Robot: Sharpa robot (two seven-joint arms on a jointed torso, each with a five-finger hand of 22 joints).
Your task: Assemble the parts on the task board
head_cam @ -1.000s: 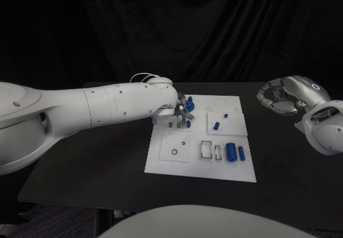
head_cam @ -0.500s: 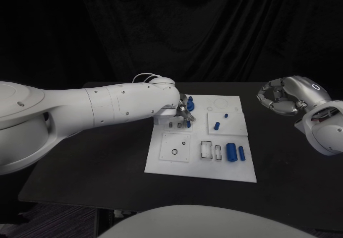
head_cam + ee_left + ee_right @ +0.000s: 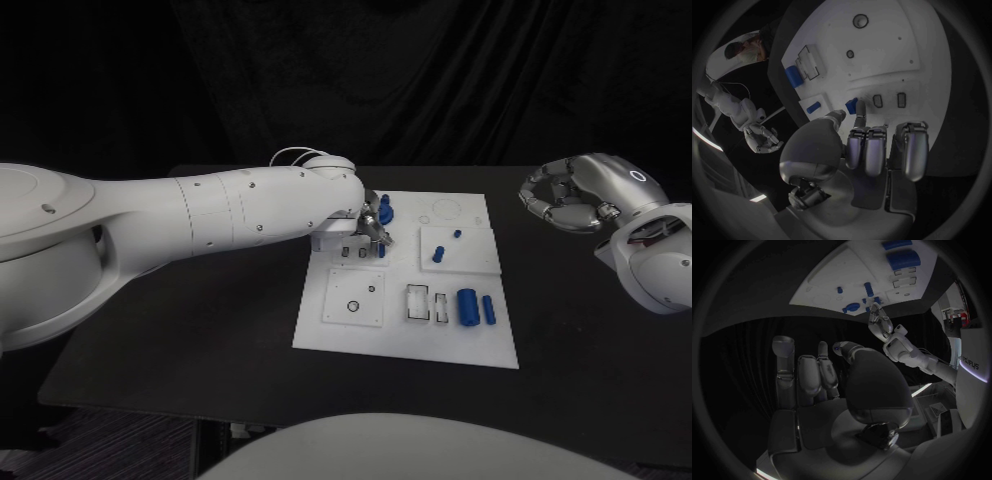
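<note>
The task board [image 3: 405, 335], a white plate with recessed slots, lies mid-counter [image 3: 188, 330]. Blue parts sit on it: a thick cylinder [image 3: 466, 306] beside a slimmer peg [image 3: 488, 309], and smaller pieces farther back. The left hand [image 3: 372, 222] pinches a small blue part [image 3: 851, 105] between thumb and fingers [image 3: 856, 145] over the board's far-left corner. The right hand [image 3: 565, 197] hangs well apart, curled, empty.

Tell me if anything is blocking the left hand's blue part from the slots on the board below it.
Nothing visible does. The left hand holds a blue part just above the white board, beside two small open slots.
</note>
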